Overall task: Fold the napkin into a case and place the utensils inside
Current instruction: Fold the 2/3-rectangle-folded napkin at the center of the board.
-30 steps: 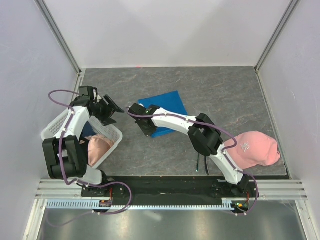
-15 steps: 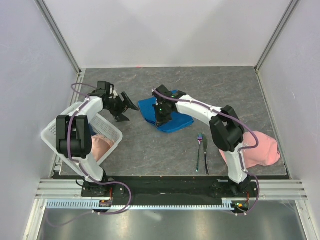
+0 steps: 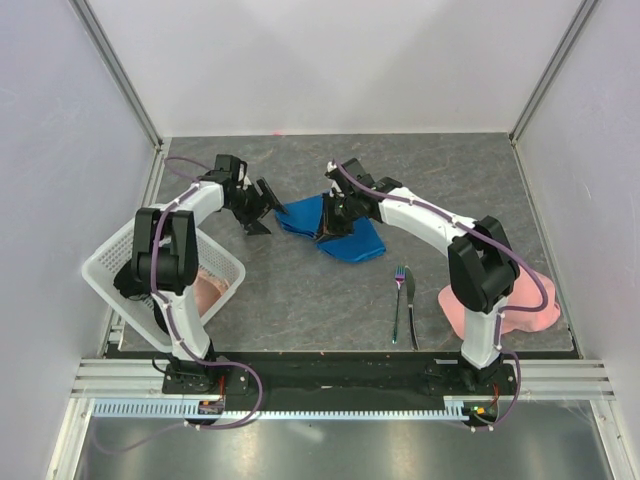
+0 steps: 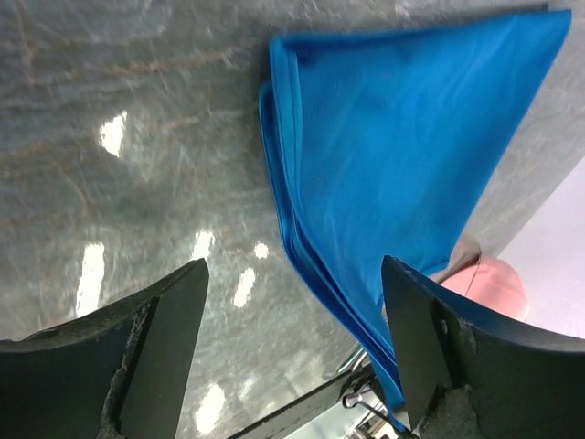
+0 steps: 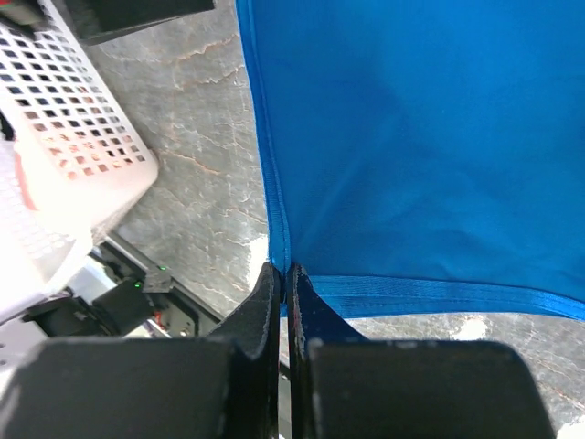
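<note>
Looking down from above, we find the napkin (image 3: 355, 243) folded in layers, a little far of the middle of the grey surface (image 3: 300, 300). The right claw (image 3: 326, 222) is pressed together on a corner of it. Its wrist view shows both fingers (image 5: 265, 302) pinching the blue hem, with the fabric spreading away from them. The left claw (image 3: 265, 208) stands just left of the napkin with its fingers spread wide. Its own camera looks between them at the cloth's stacked edges, and we cannot tell whether it touches. The fork (image 3: 398, 300) and knife (image 3: 411, 315) lie side by side toward the near right, well apart from the napkin, with the knife on the right. A white basket (image 3: 110, 262) sits at the near left, a pale pink cloth (image 3: 210, 290) inside it.
</note>
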Action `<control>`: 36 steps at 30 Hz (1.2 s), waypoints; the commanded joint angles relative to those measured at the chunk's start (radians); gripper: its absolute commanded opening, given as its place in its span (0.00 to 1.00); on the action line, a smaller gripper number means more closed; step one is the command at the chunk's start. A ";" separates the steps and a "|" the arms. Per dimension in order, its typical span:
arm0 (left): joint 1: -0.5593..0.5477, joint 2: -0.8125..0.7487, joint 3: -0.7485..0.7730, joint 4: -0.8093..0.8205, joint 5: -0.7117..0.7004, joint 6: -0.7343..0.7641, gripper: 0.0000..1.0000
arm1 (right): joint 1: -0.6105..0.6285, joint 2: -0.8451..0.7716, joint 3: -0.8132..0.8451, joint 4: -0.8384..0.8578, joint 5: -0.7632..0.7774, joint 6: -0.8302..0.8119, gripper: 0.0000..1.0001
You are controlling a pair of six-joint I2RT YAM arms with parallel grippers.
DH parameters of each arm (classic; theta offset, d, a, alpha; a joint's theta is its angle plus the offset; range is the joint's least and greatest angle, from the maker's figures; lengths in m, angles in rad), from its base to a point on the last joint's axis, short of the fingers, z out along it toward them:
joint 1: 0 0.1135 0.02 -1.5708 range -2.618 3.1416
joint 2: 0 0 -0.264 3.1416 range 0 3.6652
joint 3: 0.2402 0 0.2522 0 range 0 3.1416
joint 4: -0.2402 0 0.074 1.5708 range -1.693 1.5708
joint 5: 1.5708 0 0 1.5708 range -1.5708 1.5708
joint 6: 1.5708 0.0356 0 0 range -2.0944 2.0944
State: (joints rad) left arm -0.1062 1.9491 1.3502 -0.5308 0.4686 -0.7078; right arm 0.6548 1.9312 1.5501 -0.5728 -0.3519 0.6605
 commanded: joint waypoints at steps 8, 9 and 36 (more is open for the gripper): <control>-0.016 0.102 0.105 0.084 -0.012 -0.062 0.79 | -0.043 -0.100 -0.088 0.103 -0.076 0.071 0.00; -0.020 0.109 0.113 0.087 -0.013 -0.064 0.78 | -0.044 -0.101 -0.093 0.106 -0.079 0.076 0.00; -0.043 0.130 0.165 0.086 -0.120 0.000 0.16 | -0.101 -0.201 -0.303 0.228 -0.180 0.125 0.00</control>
State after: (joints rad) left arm -0.1463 2.1071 1.4563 -0.4213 0.4110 -0.7631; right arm 0.5560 1.7939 1.3212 -0.3794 -0.4957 0.7898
